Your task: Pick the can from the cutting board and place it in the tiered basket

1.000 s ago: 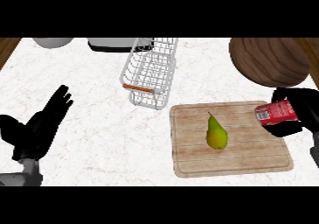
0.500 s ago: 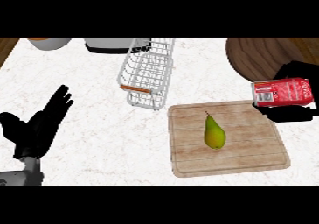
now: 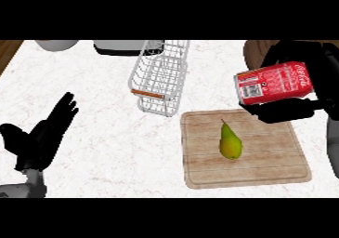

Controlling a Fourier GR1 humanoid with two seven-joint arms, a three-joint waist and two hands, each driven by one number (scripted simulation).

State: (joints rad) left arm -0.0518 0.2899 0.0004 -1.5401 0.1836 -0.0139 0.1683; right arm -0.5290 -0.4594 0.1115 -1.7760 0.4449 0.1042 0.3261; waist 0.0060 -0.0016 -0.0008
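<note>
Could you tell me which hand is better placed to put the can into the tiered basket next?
The right hand. It already holds the red can, lifted above the cutting board and to the right of the tiered basket. The left hand rests open at the lower left, holding nothing.

Basket [image 3: 160, 74]: back centre of the table [image 3: 110, 139].
Board [image 3: 246, 148]: front right of basket, pear [image 3: 229, 142] on it.
Can [image 3: 274, 82]: above the board's far right corner.

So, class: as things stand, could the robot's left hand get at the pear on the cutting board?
Probably yes: the left hand rests open, and bare counter lies between it and the pear, though it is a long reach across.
</note>
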